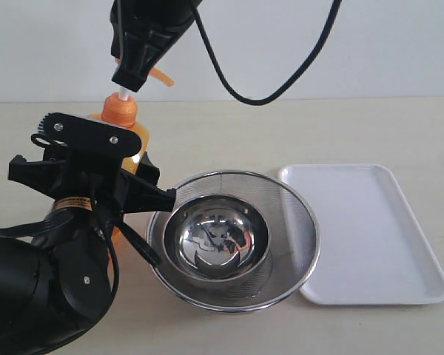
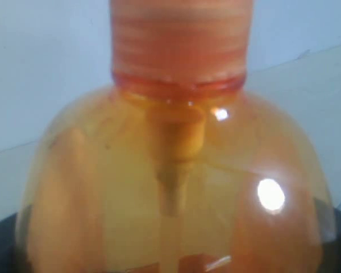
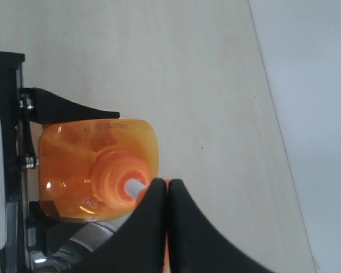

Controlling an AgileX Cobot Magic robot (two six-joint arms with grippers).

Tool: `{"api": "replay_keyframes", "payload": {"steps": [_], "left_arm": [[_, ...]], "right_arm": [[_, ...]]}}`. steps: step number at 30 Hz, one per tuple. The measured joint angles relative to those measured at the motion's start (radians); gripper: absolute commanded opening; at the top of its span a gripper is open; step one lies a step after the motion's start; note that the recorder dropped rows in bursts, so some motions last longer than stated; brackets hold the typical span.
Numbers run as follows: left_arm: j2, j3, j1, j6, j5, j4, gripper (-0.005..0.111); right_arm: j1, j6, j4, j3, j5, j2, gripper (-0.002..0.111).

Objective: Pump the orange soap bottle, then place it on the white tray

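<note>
Both pincers on the orange soap bottle [image 1: 143, 142], which stands upright on the table [image 1: 281, 133].

The left gripper [image 1: 96, 176] clasps the bottle's flat sides, its jaws spread only to the body's width. The right gripper [image 1: 126, 80] has its fingers pressed together, tips on the pump head [image 1: 160, 76] above the white stem. The mesh strainer [image 1: 300, 214] sits just beside the bottle, and the white tray [image 1: 370, 244] beyond it.

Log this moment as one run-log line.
left gripper: shut on orange soap bottle, upright | right gripper: shut, tips at pump head | white tray: bottle not on it
</note>
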Motion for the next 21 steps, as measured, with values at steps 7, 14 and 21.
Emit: {"api": "replay_keyframes", "payload": {"steps": [7,14,21], "left_arm": [[0.0,0.0,0.0,0.0,0.0,-0.002,0.005],[0.0,0.0,0.0,0.001,-0.006,-0.01,0.005],[0.0,0.0,0.0,0.001,-0.006,-0.012,0.005]], "right_arm": [[0.0,0.0,0.012,0.0,0.009,0.0,0.0],[0.0,0.004,0.023,-0.002,0.045,0.002,0.0],[0.0,0.004,0.023,-0.002,0.039,0.003,0.0]]}}
